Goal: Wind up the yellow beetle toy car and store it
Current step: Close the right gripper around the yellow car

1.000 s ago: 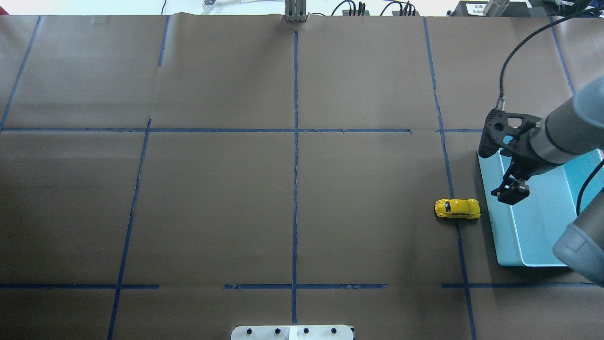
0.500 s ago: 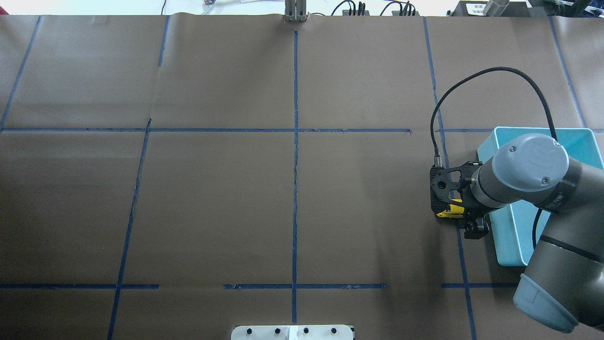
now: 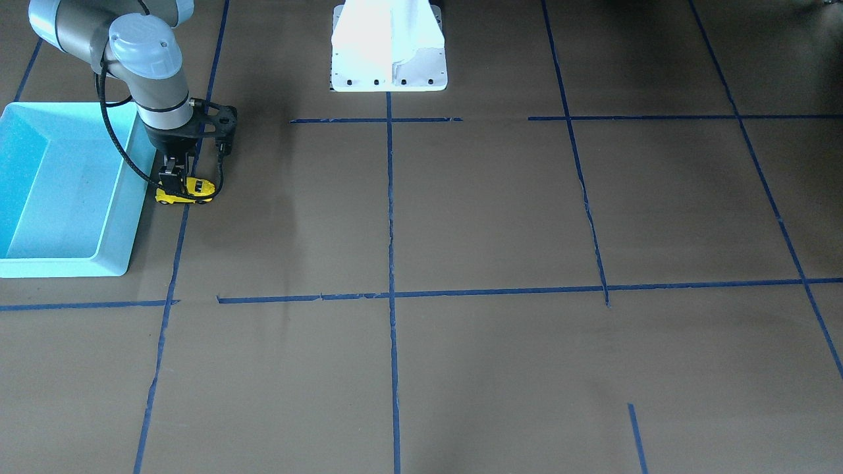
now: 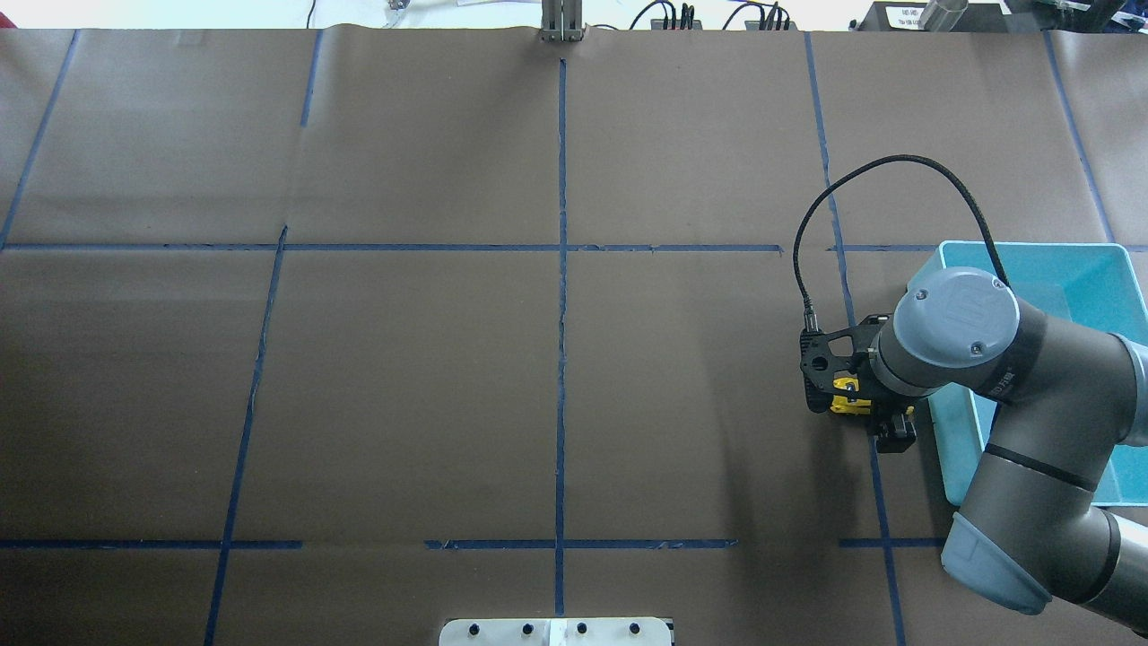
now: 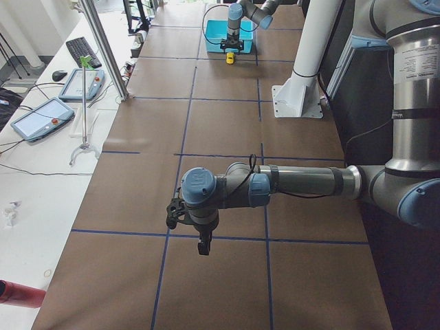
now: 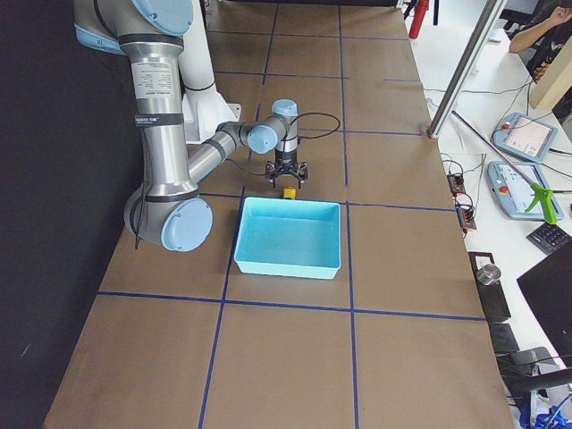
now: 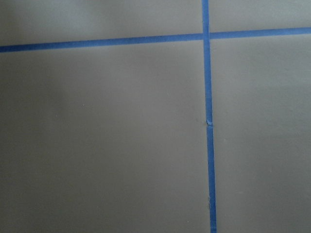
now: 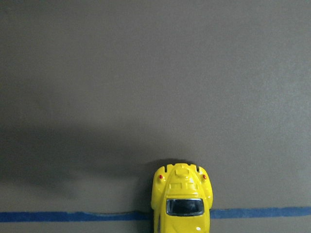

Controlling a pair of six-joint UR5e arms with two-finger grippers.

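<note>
Yellow beetle toy car (image 3: 186, 191) stands just beside blue bin (image 3: 66, 266).

No text can be read. Small print is seen on the right arm (image 4: 1003, 381) and on a white label (image 4: 906, 13) at the far edge, but it is too small to be made out.

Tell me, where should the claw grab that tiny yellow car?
I'd pinch the yellow beetle toy car across its two long flanks, mid-body, coming straight down from above. It stands upright on its wheels, rounded on top, and is narrowest side to side. The right gripper hangs over it.
</note>
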